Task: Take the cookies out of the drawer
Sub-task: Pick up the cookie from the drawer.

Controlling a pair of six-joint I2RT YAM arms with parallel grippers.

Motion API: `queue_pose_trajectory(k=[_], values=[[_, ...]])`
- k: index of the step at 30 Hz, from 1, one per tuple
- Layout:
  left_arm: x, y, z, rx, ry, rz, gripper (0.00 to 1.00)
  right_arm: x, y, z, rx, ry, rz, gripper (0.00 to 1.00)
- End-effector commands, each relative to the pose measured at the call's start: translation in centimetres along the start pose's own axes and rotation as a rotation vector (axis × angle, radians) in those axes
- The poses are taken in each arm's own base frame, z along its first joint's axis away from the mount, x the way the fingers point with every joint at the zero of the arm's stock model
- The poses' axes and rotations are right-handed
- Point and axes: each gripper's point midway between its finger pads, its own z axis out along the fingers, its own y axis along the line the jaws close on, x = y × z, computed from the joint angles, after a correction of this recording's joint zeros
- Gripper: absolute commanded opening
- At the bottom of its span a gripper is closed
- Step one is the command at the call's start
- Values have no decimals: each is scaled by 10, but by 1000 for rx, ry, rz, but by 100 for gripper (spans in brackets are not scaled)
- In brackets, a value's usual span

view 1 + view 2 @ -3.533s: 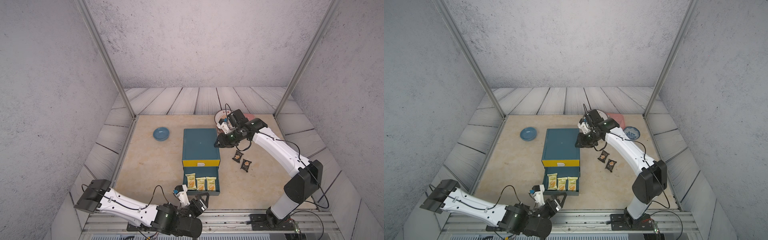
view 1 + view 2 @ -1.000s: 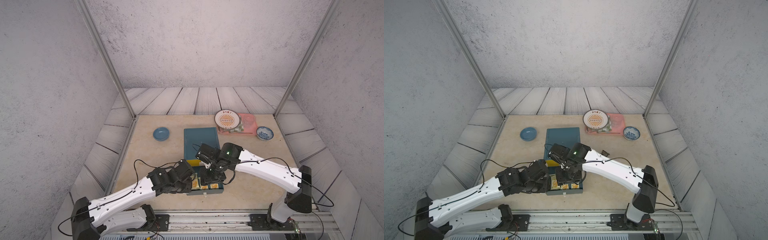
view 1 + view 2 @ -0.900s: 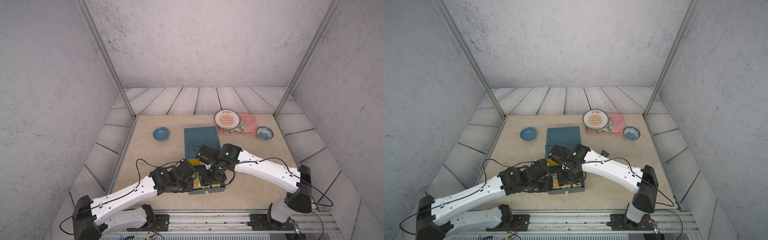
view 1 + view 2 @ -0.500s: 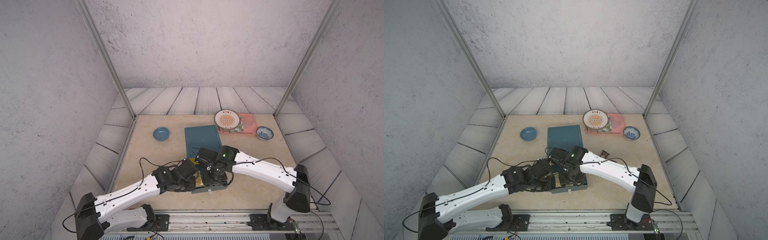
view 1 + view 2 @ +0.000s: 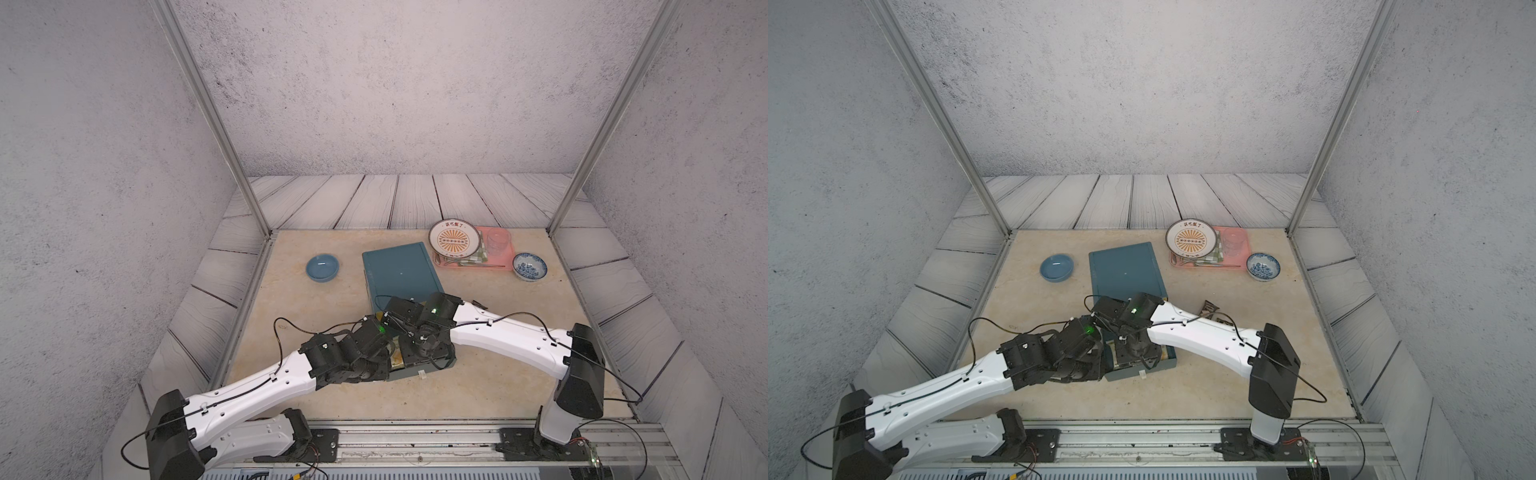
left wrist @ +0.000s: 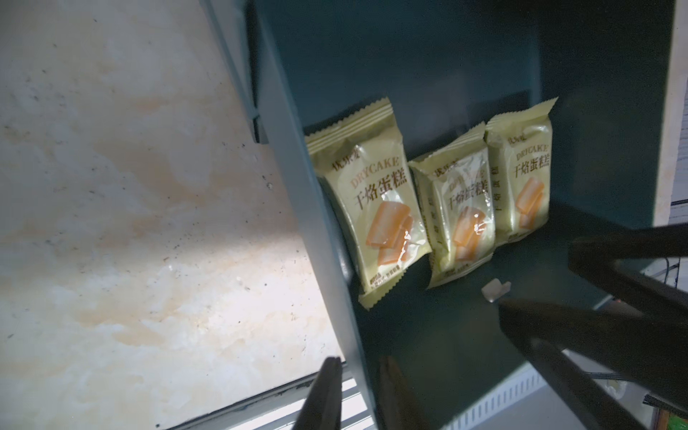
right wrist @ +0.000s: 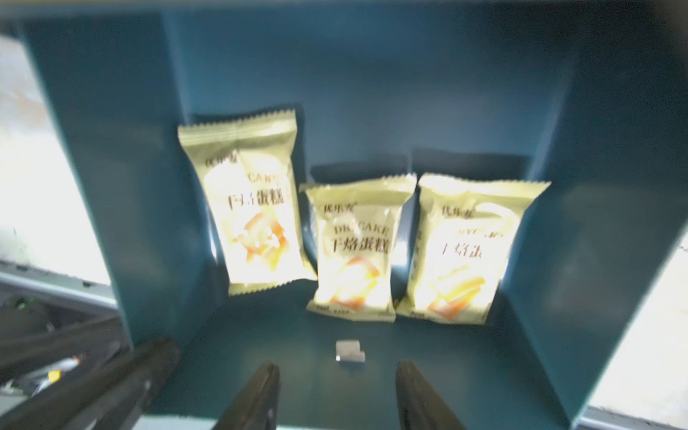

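Observation:
Three pale yellow cookies packets (image 7: 253, 208) (image 7: 357, 249) (image 7: 465, 249) lie side by side in the open teal drawer (image 5: 432, 370), also seen in the left wrist view (image 6: 372, 201). My left gripper (image 6: 357, 363) straddles the drawer's side wall (image 6: 298, 186), one finger outside and one inside, still part open. My right gripper (image 7: 337, 376) hangs open over the drawer floor just short of the packets, nothing between its fingers. In both top views the two wrists cover the drawer. A black cookies packet (image 5: 1209, 308) lies on the table right of the cabinet.
The teal cabinet (image 5: 401, 270) stands mid-table, skewed. A blue bowl (image 5: 322, 267) sits to its left. At the back right are a patterned plate (image 5: 454, 238), a pink tray (image 5: 498, 266), a clear cup (image 5: 498, 241) and a patterned bowl (image 5: 529, 266). A white piece sits on the drawer's front wall.
The cabinet and drawer have twisted, the near end swinging right, and both wrists moved with it. The left jaws narrowed around the wall. Earlier still, the right arm was away from the drawer.

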Motion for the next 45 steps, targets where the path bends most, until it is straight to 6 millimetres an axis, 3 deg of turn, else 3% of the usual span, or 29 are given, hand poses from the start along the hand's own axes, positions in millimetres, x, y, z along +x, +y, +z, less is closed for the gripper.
queue_pose_trajectory(k=[1,13,27,45], values=[[1,1,0,12,-4,-7,22,-15,-7,6,47,-99,14,56],[2,6,-3,14,-28,-5,20,-13,-3,23,31,-86,-23,67],[0,4,-6,45,-51,5,10,-13,-6,48,64,-46,-43,67],[0,7,-6,62,-73,-16,8,-10,-16,89,109,-2,-6,64]])
